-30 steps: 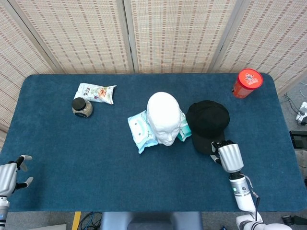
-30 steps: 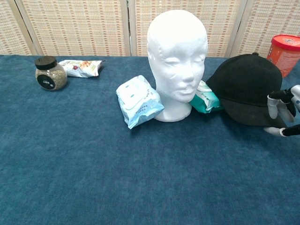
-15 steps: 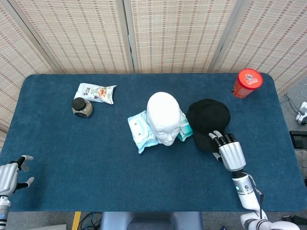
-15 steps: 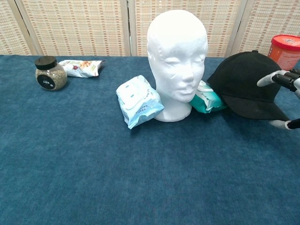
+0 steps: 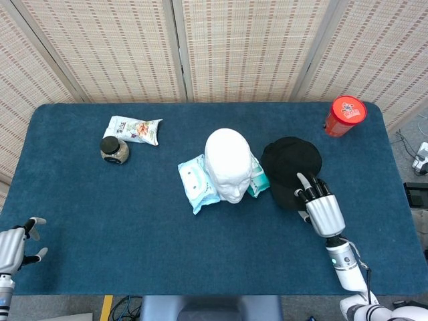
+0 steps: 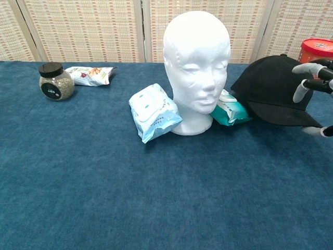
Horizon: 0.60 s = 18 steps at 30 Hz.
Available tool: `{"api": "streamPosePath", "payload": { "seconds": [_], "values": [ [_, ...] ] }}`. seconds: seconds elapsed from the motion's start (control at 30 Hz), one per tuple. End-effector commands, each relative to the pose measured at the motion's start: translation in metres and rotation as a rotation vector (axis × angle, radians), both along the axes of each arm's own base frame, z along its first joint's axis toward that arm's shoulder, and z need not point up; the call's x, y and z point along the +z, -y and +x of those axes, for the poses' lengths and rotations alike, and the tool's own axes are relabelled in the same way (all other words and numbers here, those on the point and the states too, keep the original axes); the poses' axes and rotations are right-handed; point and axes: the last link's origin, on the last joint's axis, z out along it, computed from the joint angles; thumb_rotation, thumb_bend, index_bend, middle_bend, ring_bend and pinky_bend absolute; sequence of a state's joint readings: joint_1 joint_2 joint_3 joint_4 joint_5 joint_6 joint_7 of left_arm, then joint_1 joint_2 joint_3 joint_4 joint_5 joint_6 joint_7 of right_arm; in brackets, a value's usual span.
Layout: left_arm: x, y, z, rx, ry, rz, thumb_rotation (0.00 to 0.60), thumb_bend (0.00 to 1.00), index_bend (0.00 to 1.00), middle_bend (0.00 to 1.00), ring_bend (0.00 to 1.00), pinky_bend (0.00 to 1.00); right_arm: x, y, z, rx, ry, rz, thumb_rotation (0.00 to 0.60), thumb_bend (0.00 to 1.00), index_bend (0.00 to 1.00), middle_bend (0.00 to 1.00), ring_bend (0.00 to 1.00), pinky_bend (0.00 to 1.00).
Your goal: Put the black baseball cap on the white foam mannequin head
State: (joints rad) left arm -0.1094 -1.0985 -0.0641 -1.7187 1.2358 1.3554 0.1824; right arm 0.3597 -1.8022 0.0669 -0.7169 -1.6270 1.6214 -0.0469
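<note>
The white foam mannequin head point(image 5: 227, 164) point(image 6: 197, 67) stands upright mid-table. Just right of it lies the black baseball cap point(image 5: 289, 167) point(image 6: 270, 88), its brim toward the table's front. My right hand point(image 5: 322, 206) point(image 6: 314, 88) straddles the brim, with fingers point(image 6: 298, 91) spread a little above it and the thumb point(image 6: 317, 130) just under its edge. The fingers do not close on the brim. My left hand point(image 5: 15, 242) hovers at the table's front left edge with fingers apart, holding nothing, and shows only in the head view.
Two wipe packs flank the mannequin's base: a light blue one point(image 5: 196, 182) point(image 6: 154, 112) and a teal one point(image 5: 258, 179) point(image 6: 229, 109). A red canister point(image 5: 344, 115) point(image 6: 315, 49) stands back right. A seed jar point(image 5: 114, 149) point(image 6: 56, 82) and a snack bag point(image 5: 134, 128) point(image 6: 92, 75) sit back left.
My right hand has moved forward from beside the brim to over it, fingers rising above the cap. The brim's front edge has lifted slightly. The left hand stays put.
</note>
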Motion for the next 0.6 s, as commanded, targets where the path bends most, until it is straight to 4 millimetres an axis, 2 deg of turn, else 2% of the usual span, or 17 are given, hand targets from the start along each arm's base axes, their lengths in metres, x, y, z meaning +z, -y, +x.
{"api": "streamPosePath", "payload": {
  "seconds": [0.03,0.4,0.6],
  "values": [
    [0.000,0.000,0.000,0.000,0.002,0.000,0.600,0.17,0.32,0.54,0.44,0.56,0.002,0.001,0.000,-0.005,-0.010,-0.004,0.600,0.07,0.47,0.16,0.08,0.24],
    [0.000,-0.001,0.001,-0.003,0.006,0.001,0.600,0.17,0.32,0.54,0.44,0.56,0.008,0.000,-0.001,-0.005,0.015,-0.021,0.600,0.30,0.52,0.15,0.06,0.20],
    [-0.001,-0.001,0.001,-0.002,0.006,-0.002,0.600,0.17,0.32,0.54,0.44,0.56,0.014,0.001,-0.003,-0.008,0.011,-0.035,0.600,0.37,0.52,0.15,0.06,0.20]
  ]
}}
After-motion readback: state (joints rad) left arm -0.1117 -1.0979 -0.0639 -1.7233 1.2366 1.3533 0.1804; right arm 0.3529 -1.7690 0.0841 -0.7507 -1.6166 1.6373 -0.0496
